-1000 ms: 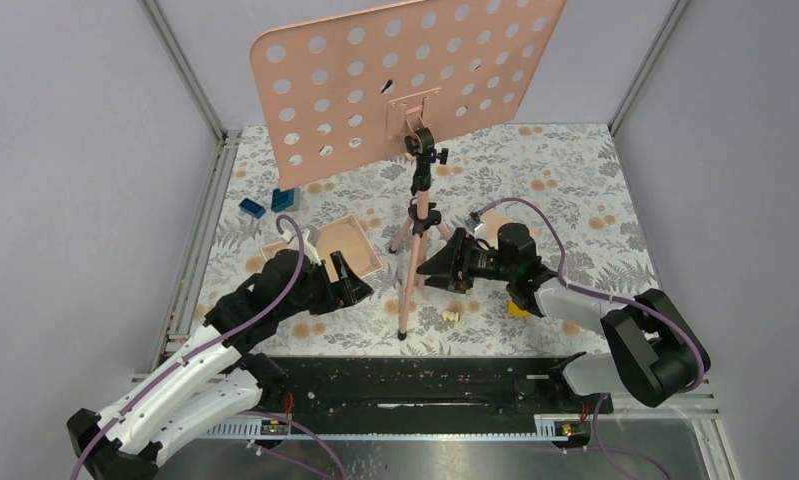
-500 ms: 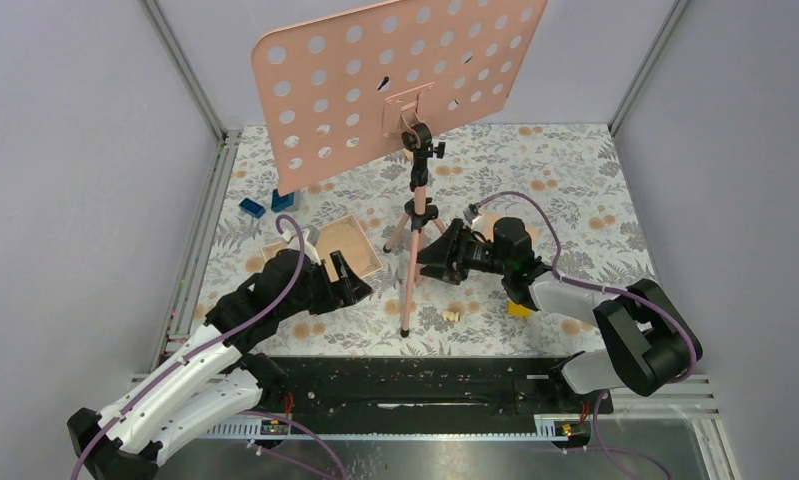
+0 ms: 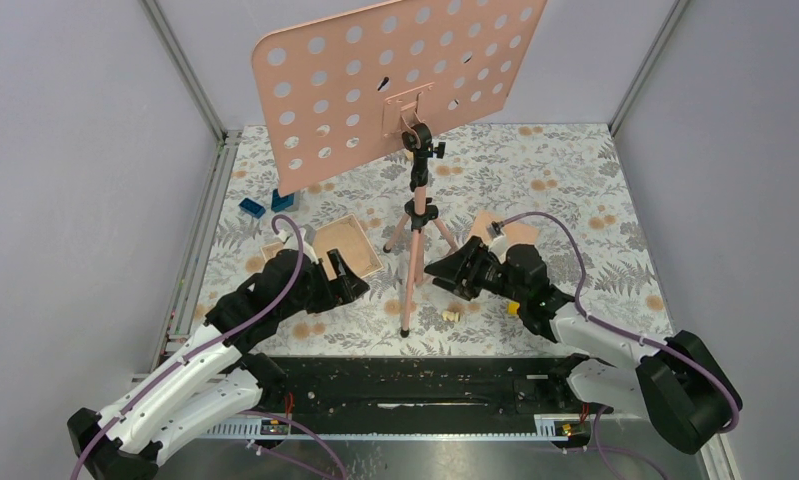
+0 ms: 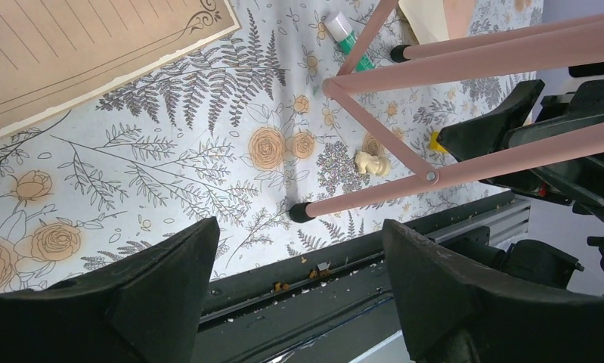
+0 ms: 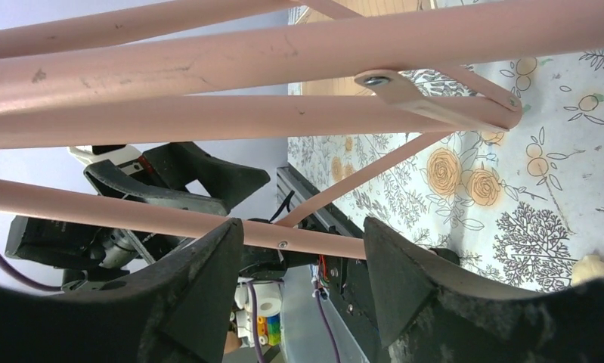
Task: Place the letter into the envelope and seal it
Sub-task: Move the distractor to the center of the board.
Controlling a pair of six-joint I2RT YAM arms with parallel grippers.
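Observation:
The letter (image 3: 351, 243), a tan sheet with a cream border, lies flat left of the tripod; its lined face shows in the left wrist view (image 4: 79, 45). The peach envelope (image 3: 495, 226) lies right of the tripod, partly behind my right arm; one corner (image 4: 442, 13) shows in the left wrist view. My left gripper (image 3: 347, 276) (image 4: 300, 234) hovers open just near of the letter, holding nothing. My right gripper (image 3: 443, 270) (image 5: 302, 227) is open and empty, pointing left at the tripod legs, with one pink leg crossing in front of its jaws.
The pink perforated stand plate (image 3: 405, 85) on its tripod (image 3: 415, 250) stands between the arms, legs spread (image 4: 435, 57). A green-capped tube (image 4: 351, 38), a small cream piece (image 3: 451, 316), a yellow piece (image 3: 515, 308) and blue blocks (image 3: 265, 204) lie on the floral mat.
My right arm pulled back toward the near right, uncovering the envelope. The stand plate swung slightly left. The left arm stayed put.

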